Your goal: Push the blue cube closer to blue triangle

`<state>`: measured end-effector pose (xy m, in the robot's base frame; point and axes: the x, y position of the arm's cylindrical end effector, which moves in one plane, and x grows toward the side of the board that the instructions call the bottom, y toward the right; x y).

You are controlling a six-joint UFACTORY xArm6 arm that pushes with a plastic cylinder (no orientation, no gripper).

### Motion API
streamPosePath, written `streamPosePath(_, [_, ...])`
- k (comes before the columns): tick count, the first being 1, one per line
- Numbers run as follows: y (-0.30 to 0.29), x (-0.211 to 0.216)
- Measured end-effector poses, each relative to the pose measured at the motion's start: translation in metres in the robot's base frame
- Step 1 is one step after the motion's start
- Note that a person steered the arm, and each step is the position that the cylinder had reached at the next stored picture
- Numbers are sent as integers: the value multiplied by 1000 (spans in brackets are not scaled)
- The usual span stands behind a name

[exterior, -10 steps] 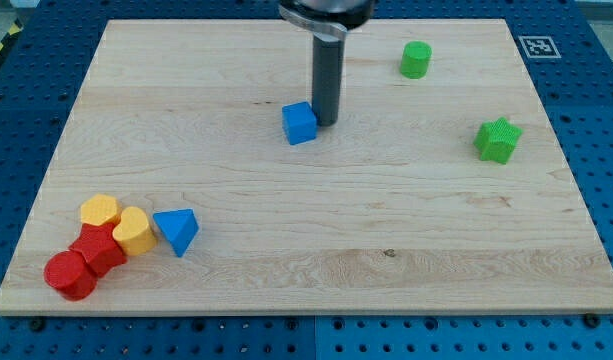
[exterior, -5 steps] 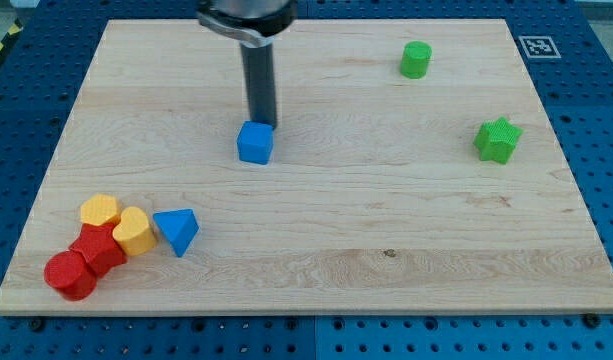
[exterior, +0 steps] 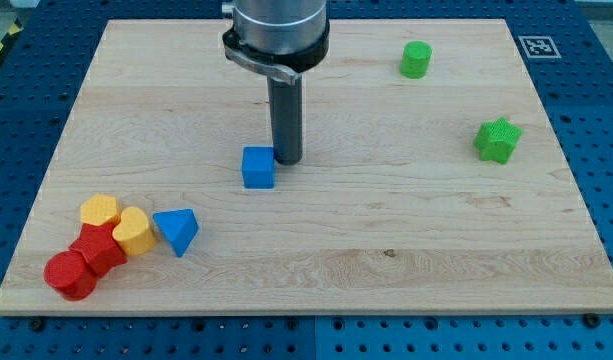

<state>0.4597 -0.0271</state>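
A blue perforated bench (exterior: 26, 120), dotted with rows of small holes, fills the edges of the view on every side. On it lies a pale wooden board (exterior: 386, 240) with visible grain that takes up nearly the whole picture; a small black-and-white marker (exterior: 538, 46) sits at the board's corner at the view's top right, and a strip of yellow-black tape (exterior: 4, 42) shows at the view's top left.

The arm's grey cylindrical body (exterior: 278, 30) comes down from the view's top, and from it a dark rod (exterior: 286, 120) stands upright. It carries no pincer, so there is nothing to be apart or together. The rod's tip (exterior: 288, 161) rests on the board just beside the blue cube (exterior: 257, 167), at the cube's upper right corner in the view, apparently touching it.

The blue cube lies a little left of the board's middle. The blue triangle (exterior: 176, 231) lies well apart from it, toward the view's bottom left. Just left of the triangle is a tight cluster: a yellow heart (exterior: 133, 230) (exterior: 99, 211), a yellow hexagon, a red block (exterior: 98, 250) and a red cylinder (exterior: 69, 275).

At the view's right sit a green star-like block (exterior: 497, 139) and, higher up, a green cylinder (exterior: 416, 59).
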Motion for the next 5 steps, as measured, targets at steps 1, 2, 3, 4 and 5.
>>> streamPosePath(1, [-18,15])
streamPosePath(2, [-30,18])
streamPosePath(3, [-30,-3])
streamPosePath(4, [-38,-19])
streamPosePath(5, [-46,4])
